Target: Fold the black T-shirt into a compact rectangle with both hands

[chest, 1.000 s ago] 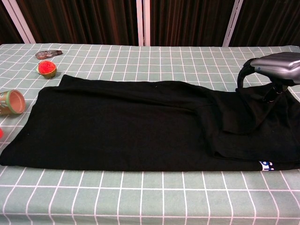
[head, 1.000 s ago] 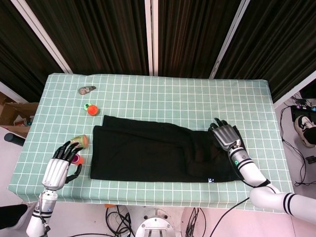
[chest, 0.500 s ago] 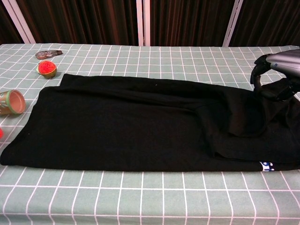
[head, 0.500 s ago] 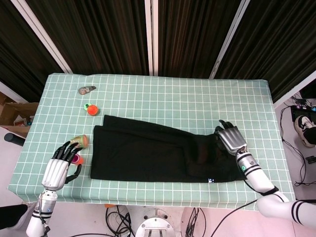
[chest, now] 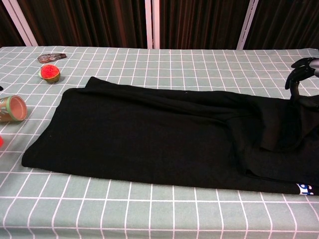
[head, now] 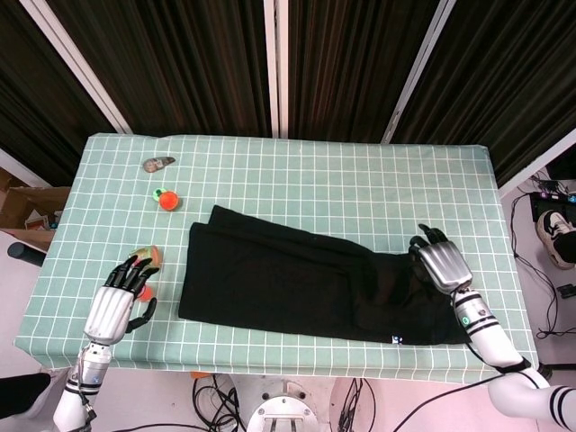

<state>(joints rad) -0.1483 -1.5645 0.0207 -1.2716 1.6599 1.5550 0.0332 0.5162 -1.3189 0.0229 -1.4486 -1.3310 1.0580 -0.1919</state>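
Black T-shirt [chest: 159, 134] lies folded lengthwise on the checked tablecloth [chest: 164, 214]; right hand [chest: 302, 74] fingertips at its right end.

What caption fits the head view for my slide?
Right hand grips the end of the long-folded black T-shirt on the checked table; left hand hovers apart.

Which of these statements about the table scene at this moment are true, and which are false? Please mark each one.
1. The black T-shirt lies on the green checked tablecloth as a long folded band. True.
2. The left hand grips the shirt's left edge. False: it is apart from the shirt, near the table's left edge, holding nothing.
3. The right hand is at the shirt's right end. True.
4. The small cup lies on top of the shirt. False: it lies on its side on the cloth, left of the shirt.
5. A red and green toy fruit sits beyond the shirt's left end. True.
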